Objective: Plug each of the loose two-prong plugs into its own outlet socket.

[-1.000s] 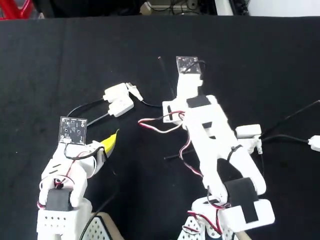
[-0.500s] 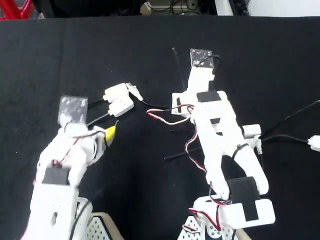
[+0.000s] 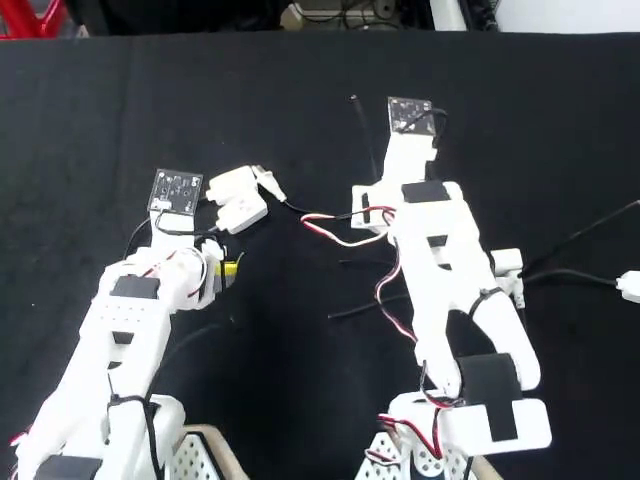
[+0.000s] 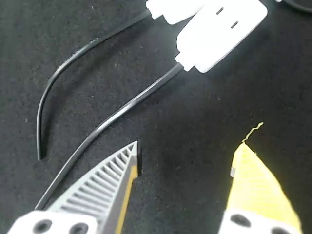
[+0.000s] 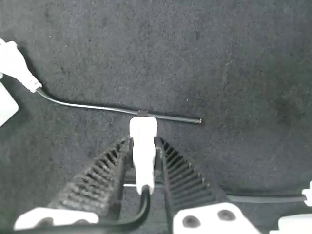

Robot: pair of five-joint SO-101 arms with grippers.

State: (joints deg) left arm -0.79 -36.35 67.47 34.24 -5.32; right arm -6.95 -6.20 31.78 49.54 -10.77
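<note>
**Left gripper**: the fingers are apart with nothing between them, poised over bare tabletop.

**Socket**: it lies just beyond the fingertips with its two-slot face up. Its black cord runs back past the grey finger. In the high view this socket touches a second socket — the pair lies left of centre, just beside the left arm's wrist.

**Loose plug**: it lies on the tabletop just right of the second socket. Whether the two touch cannot be told. Its cord leads right, toward the right arm.

**Right gripper**: the fingers are clamped on the held plug, a white body gripped lengthwise.
- The front end of the held plug projects past the fingertips.
- Its cord leaves at the rear, between the fingers.
- A thin wire lies crosswise on the tabletop just beyond the plug's front end.

**White block**: it lies at the right arm's outer side, partly covered by the arm. Black cords run from this area to the right edge — a white connector lies there.
</note>
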